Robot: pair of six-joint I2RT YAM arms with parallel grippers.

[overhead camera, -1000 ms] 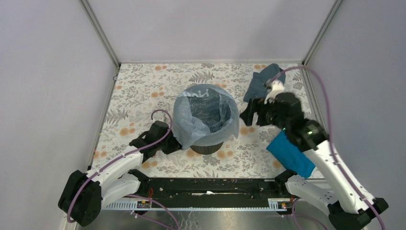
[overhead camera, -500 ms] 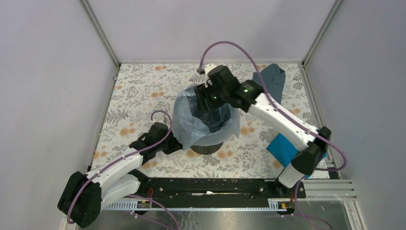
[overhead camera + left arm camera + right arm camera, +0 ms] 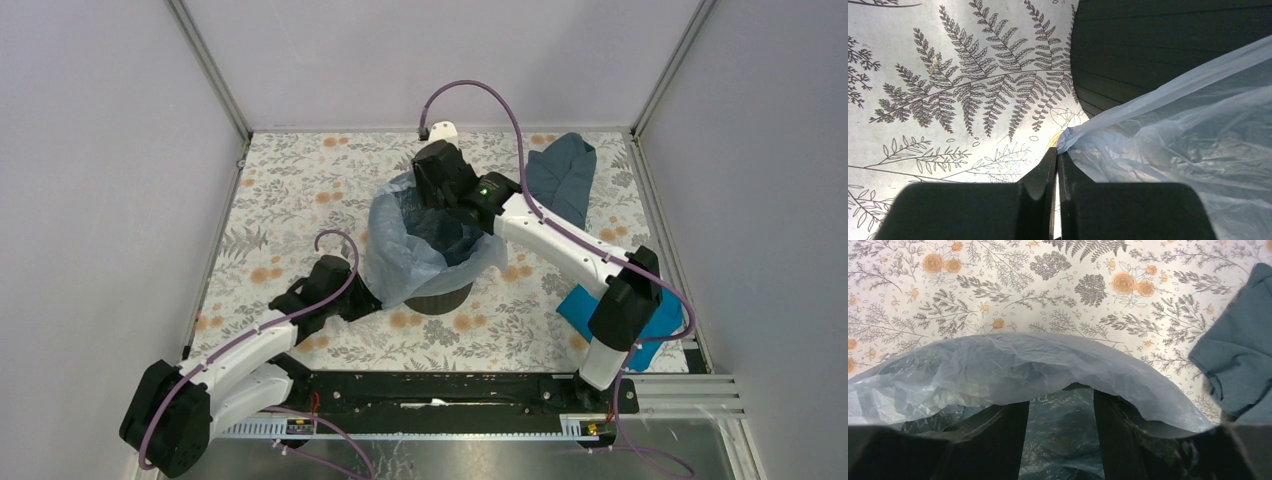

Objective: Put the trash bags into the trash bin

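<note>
Lining the black bin (image 3: 441,298), the pale blue bag (image 3: 405,255) hangs over its rim and down the near-left side. Left gripper (image 3: 1057,152): clamped on the bag's lower edge, beside the bin wall. Right gripper (image 3: 1060,407): fingers spread apart, inside the bag's mouth.

The left arm (image 3: 250,345) is stretched low and forward, and the left gripper (image 3: 1057,152) is pinched tight on an edge of the bag (image 3: 1173,125). The right arm (image 3: 560,240) is bent across toward the middle with the wrist tipped down, and the right gripper (image 3: 1060,410) is seen with its fingers spread apart.
</note>
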